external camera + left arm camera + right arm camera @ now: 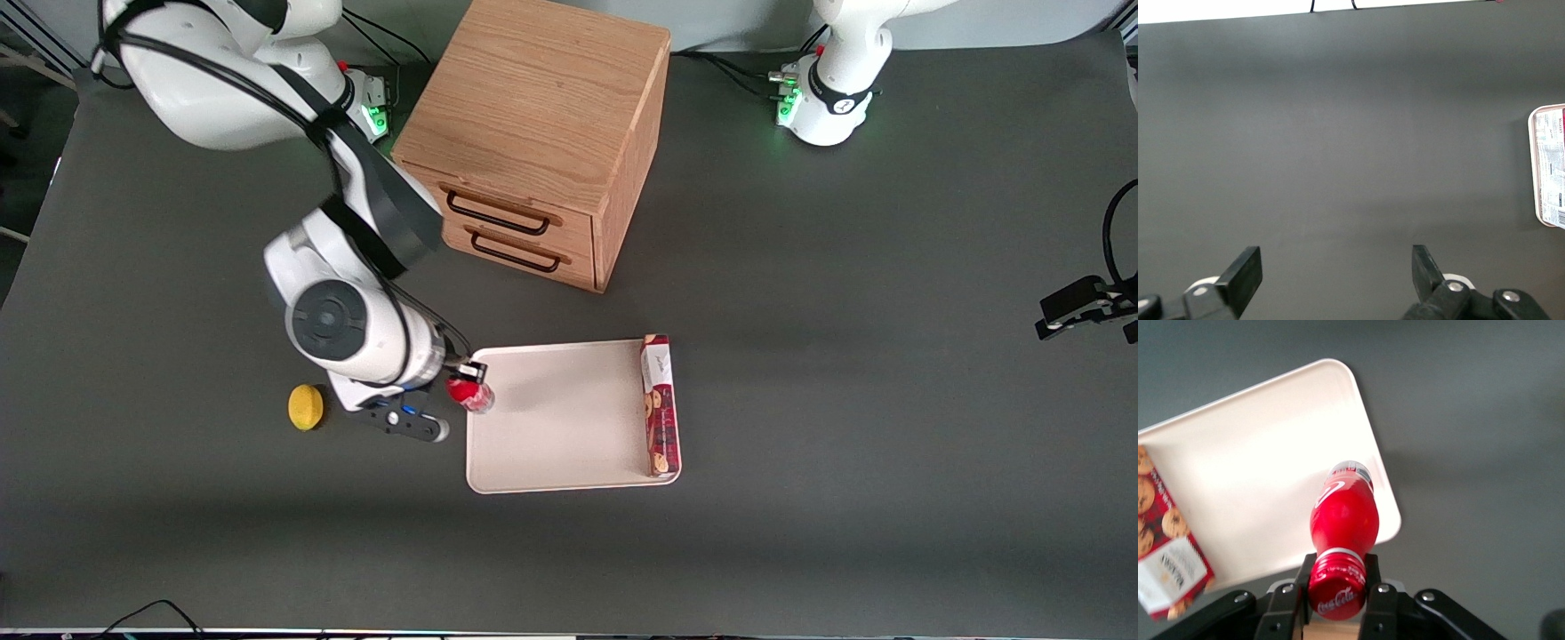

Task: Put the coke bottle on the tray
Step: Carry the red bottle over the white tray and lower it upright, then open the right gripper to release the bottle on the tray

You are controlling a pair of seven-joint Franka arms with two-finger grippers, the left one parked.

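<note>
My right gripper (462, 378) is shut on the red cap of the coke bottle (471, 394) and holds it over the tray's edge toward the working arm's end. In the right wrist view the bottle (1345, 513) hangs upright from the gripper (1337, 587), its clear base above the rim of the cream-white tray (1258, 473). I cannot tell whether the base touches the tray. The tray (560, 418) lies flat in front of the wooden cabinet, nearer the front camera.
A long red biscuit box (660, 404) lies on the tray along its edge toward the parked arm; it also shows in the right wrist view (1161, 540). A yellow lemon (306, 406) sits on the table beside the gripper. The wooden drawer cabinet (542, 133) stands farther from the front camera.
</note>
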